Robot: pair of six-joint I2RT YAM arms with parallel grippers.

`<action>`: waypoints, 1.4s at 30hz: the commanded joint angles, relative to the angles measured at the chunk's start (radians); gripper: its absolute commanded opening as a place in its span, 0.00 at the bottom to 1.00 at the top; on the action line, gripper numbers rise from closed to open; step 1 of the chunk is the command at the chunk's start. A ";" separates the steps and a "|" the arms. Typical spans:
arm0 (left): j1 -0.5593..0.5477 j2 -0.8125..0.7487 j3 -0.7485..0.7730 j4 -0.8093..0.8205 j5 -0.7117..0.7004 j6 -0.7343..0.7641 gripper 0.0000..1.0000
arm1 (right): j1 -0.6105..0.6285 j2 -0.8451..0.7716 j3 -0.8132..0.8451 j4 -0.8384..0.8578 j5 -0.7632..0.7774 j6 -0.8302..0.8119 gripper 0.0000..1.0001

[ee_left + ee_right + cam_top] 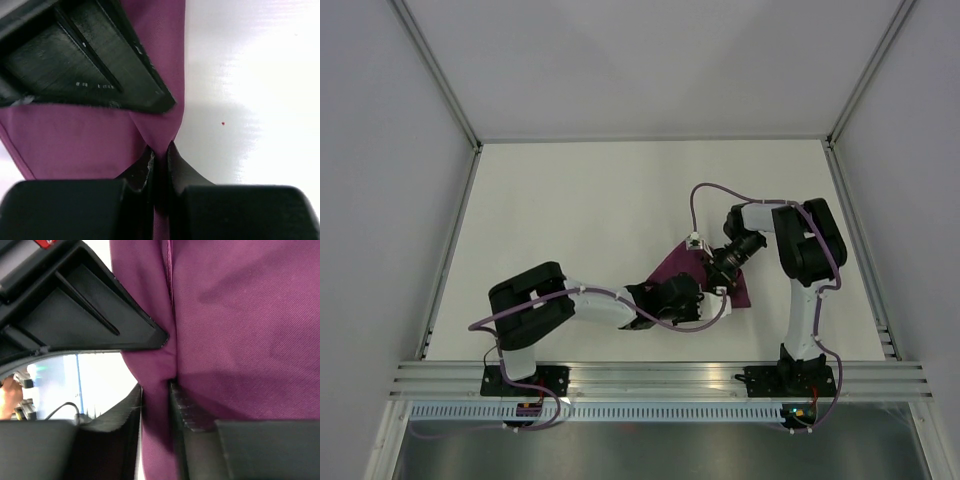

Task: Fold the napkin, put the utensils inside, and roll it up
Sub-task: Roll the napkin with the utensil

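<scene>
Finds the napkin (672, 267) bunched on the white table (600, 210), right of centre and toward the near edge, largely hidden under both wrists. Shows the left gripper (159, 150) pinched together on a thin ridge of cloth beside bare table. Shows the right gripper (156, 387) opening around a thicker fold, fingers (192, 412) pressed into the fabric.

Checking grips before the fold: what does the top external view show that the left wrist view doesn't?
Only top external: the bunched napkin's place on the table, with the right gripper at its near side. Only left wrist: the left gripper pinched shut on a napkin fold, and a red speck. Both: purple napkin on white table.
</scene>
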 commanded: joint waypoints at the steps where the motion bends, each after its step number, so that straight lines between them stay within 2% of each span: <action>1: 0.031 0.052 0.079 -0.104 0.095 -0.064 0.02 | 0.000 0.005 0.000 0.128 0.098 -0.054 0.43; 4: 0.067 0.056 0.083 -0.128 0.166 -0.118 0.02 | -0.006 -0.044 0.005 0.135 0.089 -0.040 0.58; 15: 0.215 0.114 0.134 -0.208 0.451 -0.287 0.02 | -0.070 -0.248 0.062 0.174 0.026 0.060 0.74; 19: 0.263 0.162 0.171 -0.251 0.532 -0.330 0.02 | -0.113 -0.324 0.043 0.275 0.024 0.158 0.75; 23: 0.298 0.197 0.185 -0.263 0.613 -0.362 0.02 | -0.138 -0.442 -0.045 0.437 0.047 0.259 0.74; 25: 0.317 0.214 0.185 -0.263 0.640 -0.376 0.02 | -0.140 -0.536 -0.128 0.529 0.078 0.279 0.72; 30: 0.361 0.279 0.224 -0.311 0.774 -0.417 0.02 | -0.129 -0.731 -0.282 0.623 0.116 0.250 0.71; 37: 0.406 0.367 0.258 -0.343 0.887 -0.454 0.02 | 0.055 -0.881 -0.556 0.831 0.367 0.218 0.71; 42: 0.418 0.423 0.301 -0.400 0.919 -0.460 0.02 | 0.201 -0.934 -0.664 0.956 0.491 0.235 0.75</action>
